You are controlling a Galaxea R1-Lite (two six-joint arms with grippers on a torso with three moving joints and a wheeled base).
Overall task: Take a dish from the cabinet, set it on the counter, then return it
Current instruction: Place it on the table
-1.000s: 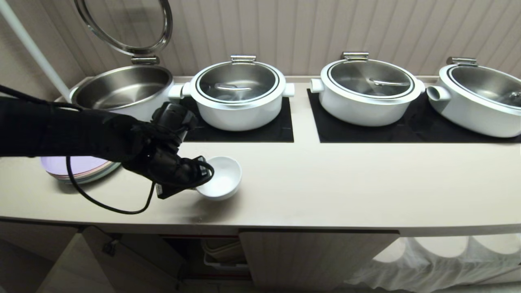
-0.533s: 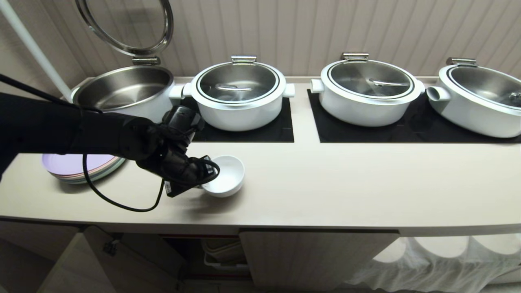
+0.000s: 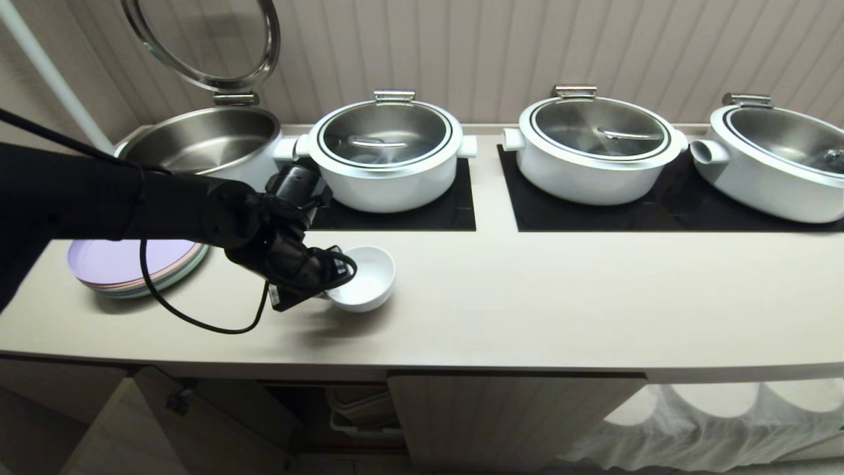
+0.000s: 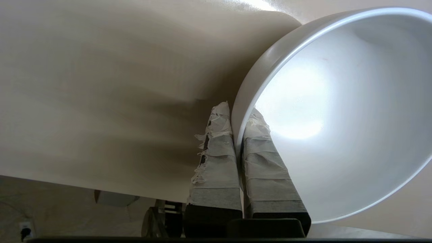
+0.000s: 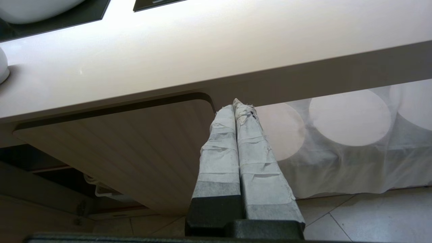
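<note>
A small, glossy white dish (image 3: 366, 280) sits tilted above the cream counter (image 3: 560, 297), its near rim raised, just in front of the left black mat. Below the counter, the ribbed beige cabinet (image 3: 508, 415) stands with its left door open, the interior dark, a red-edged shelf visible.

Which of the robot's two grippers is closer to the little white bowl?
Left. The left gripper pinches the bowl by its rim above the counter; the right gripper hangs shut below the counter edge.
</note>
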